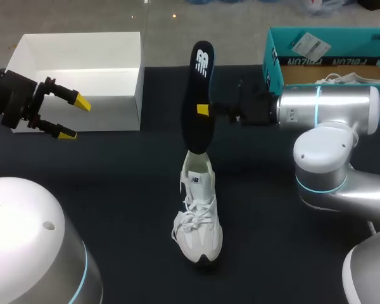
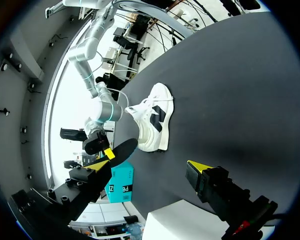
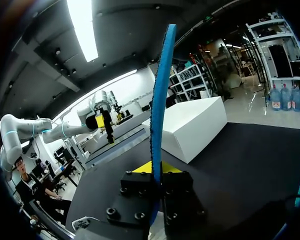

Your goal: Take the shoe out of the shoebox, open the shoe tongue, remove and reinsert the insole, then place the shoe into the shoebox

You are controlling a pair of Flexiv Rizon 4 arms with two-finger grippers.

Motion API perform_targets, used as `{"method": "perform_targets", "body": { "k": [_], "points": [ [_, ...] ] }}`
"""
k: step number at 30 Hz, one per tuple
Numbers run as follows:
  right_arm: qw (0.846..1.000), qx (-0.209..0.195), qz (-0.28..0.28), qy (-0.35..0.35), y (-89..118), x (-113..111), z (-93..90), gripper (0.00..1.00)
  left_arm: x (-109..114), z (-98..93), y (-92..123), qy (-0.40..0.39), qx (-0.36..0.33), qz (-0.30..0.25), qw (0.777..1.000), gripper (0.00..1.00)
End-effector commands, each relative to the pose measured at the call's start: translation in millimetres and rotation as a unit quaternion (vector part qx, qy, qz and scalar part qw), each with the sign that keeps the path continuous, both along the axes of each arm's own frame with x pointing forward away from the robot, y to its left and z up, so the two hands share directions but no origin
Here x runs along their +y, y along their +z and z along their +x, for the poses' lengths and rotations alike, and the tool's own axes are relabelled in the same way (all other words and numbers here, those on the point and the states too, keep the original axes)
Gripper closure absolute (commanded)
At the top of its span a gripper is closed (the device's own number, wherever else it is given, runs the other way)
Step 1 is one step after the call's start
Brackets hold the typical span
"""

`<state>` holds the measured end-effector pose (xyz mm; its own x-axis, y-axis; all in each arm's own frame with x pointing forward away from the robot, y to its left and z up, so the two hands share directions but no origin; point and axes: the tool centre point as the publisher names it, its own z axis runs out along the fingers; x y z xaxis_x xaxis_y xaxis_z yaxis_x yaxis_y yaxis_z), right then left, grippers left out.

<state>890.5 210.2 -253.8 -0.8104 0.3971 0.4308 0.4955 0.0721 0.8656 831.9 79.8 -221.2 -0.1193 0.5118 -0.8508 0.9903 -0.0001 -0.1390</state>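
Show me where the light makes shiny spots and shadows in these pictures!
Head view: light gleams off the silver right arm, and the white shoe glows against the dark table, with a small shadow under its toe. Left wrist view: a soft dark patch shades the table near the shoe. Right wrist view: the insole shows an edge lit bright blue.

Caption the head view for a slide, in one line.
Right gripper holds the dark insole upright over the white shoe; left gripper hangs open beside the white box.
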Motion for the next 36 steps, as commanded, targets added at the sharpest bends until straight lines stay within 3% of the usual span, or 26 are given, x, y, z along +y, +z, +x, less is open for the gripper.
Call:
{"method": "perform_targets", "body": {
  "k": [1,10,22,25,33,36],
  "points": [
    [1.000,0.002,-0.006,0.001,6,-17,-10.2,1.00,0,-0.9,0,0.001,0.000,0.002,1.000,0.00],
    [0.999,-0.009,-0.005,0.035,1,-31,-30.1,1.00,0,-0.9,0,0.001,0.000,0.002,1.000,0.00],
    [0.998,0.033,0.007,0.049,-29,-25,-49.8,1.00,0,-0.9,0,0.001,0.000,0.002,1.000,0.00],
    [0.998,0.029,0.006,0.051,-23,-24,-47.2,1.00,0,-0.9,0,0.001,0.000,0.002,1.000,0.00],
    [0.999,-0.011,0.022,0.044,17,-22,-28.3,1.00,0,-0.9,0,0.001,0.000,0.002,1.000,0.00],
    [0.999,-0.018,0.020,0.044,21,-20,-24.3,1.00,0,-0.9,0,0.001,0.000,0.002,1.000,0.00]
  ]
}}
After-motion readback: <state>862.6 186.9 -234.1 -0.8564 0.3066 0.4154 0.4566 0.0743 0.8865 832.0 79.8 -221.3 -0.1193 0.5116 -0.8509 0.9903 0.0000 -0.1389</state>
